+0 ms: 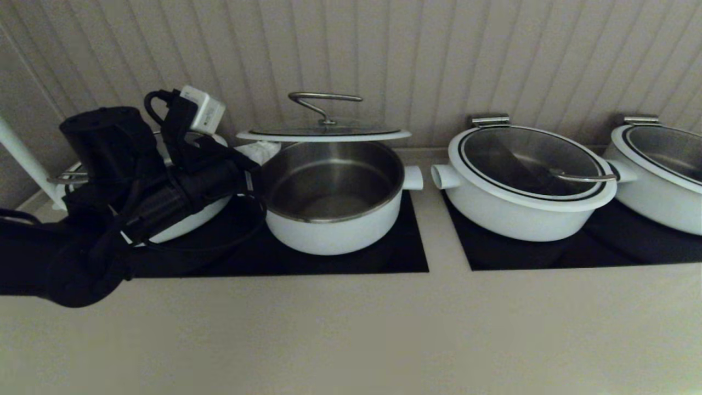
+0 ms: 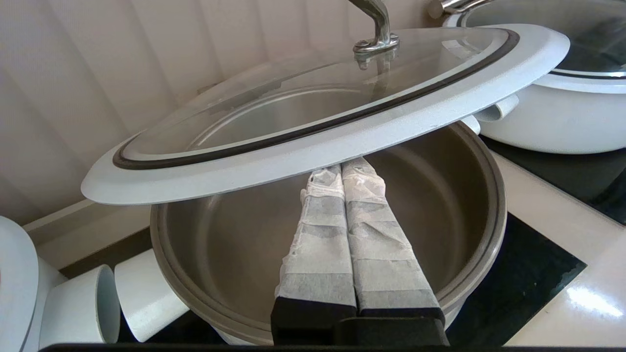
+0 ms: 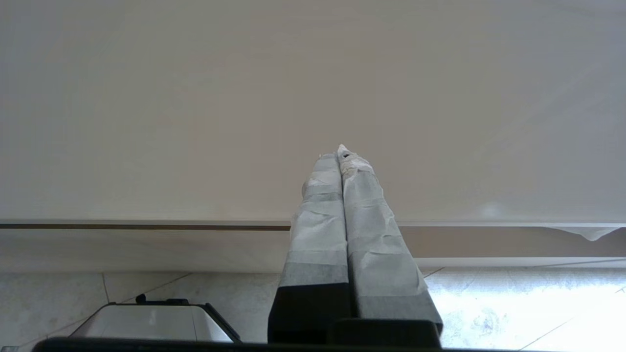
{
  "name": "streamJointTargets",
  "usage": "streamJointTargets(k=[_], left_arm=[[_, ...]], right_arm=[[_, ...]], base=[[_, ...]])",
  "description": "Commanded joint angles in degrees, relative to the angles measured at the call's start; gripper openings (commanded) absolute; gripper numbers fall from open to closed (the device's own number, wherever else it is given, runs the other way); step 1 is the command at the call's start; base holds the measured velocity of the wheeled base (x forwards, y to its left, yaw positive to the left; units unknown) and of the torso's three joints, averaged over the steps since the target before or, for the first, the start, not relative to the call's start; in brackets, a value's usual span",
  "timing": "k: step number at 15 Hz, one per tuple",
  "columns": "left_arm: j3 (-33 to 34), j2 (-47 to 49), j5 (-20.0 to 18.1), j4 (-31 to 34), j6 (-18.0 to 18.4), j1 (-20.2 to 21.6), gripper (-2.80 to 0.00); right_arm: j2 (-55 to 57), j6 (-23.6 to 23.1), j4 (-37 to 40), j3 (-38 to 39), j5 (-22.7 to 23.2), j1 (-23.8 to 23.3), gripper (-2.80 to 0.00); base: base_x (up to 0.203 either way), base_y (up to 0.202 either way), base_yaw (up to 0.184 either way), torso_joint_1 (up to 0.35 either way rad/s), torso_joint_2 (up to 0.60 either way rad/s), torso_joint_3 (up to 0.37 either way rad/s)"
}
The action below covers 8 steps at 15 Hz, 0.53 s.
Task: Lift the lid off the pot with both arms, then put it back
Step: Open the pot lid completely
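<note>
The pot [image 1: 334,230] stands uncovered on the black hob, its steel inside bare. The lid [image 1: 323,133] is tilted over the pot, its front edge raised, its steel bar handle [image 1: 323,99] on top. My left gripper [image 1: 258,151] reaches in from the left. In the left wrist view its fingers [image 2: 318,225] are pressed together over the pot's rim [image 2: 489,205], with the tips of the gripper [image 2: 342,171] tucked under the white rim of the lid [image 2: 313,146]. My right gripper [image 3: 340,154] is shut and empty, low in front of a plain panel, outside the head view.
A wider lidded white pot [image 1: 526,181] stands to the right and another [image 1: 658,164] at the far right. A third white pot [image 1: 192,219] sits behind my left arm. The ribbed wall is close behind. A white bin-like object [image 3: 146,322] is on the floor.
</note>
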Motion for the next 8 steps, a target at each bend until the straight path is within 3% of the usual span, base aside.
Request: streamJointTargets(k=[1,8], left_arm=[[-0.05,-0.10,-0.08,-0.33,0.03,0.01,-2.80],[-0.14,-0.13,-0.08,-0.24,0.03,0.01,-2.80]], right_arm=[[0.36,-0.12,0.03,-0.01,0.06,0.01,-2.80],[0.33,-0.05,0.02,-0.01,0.15,0.66,-2.80]], base=[[0.000,0.000,0.000,0.000,0.00,0.000],[0.000,0.000,0.000,0.000,0.00,0.000]])
